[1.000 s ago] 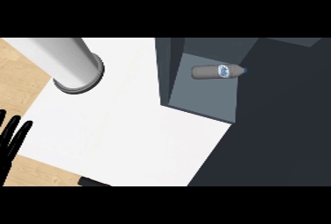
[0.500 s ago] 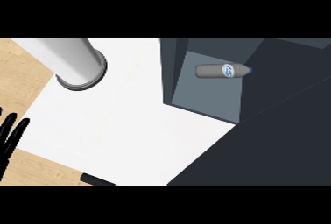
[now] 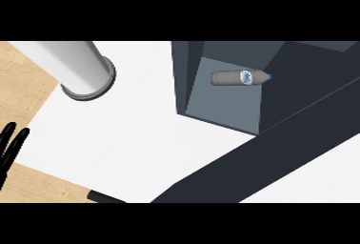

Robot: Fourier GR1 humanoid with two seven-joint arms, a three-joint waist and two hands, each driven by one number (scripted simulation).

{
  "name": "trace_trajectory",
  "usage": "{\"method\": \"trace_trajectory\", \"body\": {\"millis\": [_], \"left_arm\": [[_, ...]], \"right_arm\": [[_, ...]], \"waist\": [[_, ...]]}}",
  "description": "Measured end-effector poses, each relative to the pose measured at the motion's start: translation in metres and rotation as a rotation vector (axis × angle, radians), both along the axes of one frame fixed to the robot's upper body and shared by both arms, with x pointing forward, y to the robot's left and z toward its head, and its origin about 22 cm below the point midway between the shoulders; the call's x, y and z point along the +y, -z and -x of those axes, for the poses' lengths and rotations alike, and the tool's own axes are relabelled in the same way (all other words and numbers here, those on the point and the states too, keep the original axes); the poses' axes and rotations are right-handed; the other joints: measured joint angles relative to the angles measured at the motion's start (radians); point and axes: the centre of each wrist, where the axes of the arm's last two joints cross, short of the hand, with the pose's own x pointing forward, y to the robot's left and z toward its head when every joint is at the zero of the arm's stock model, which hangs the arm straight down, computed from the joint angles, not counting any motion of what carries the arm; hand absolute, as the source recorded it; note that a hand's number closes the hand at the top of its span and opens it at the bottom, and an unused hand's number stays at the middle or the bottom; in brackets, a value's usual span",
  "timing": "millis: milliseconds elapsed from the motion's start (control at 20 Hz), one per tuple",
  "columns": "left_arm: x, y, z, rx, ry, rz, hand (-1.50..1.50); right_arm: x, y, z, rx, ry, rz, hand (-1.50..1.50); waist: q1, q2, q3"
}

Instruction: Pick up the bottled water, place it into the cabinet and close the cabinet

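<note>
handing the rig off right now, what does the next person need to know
Left hand: open, fingers straight, resting at the view's left edge, holding nothing.
Right hand: not in view.
Bottle: lying on its side inside the cabinet, no hand on it.
Done: bottle is in the cabinet.
Left: the door looks open, so it needs swinging shut.
</note>
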Motion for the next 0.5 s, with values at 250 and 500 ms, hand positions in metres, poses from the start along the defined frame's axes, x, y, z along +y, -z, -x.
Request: {"method": "trace_trajectory", "body": {"millis": [250,500], "left_arm": [[0.003,0.002,0.000,0.006,-0.008,0.007,-1.50],[0.006,0.004,0.000,0.014,-0.018,0.008,-1.50]], "right_arm": [[0.017,-0.005,-0.023,-0.013,0.014,0.076,1.50],[0.035,-0.010,-0.055,0.011,0.065,0.118,1.50]], "waist": [[-0.012,-0.007,0.004],[-0.023,-0.012,0.007]]}}
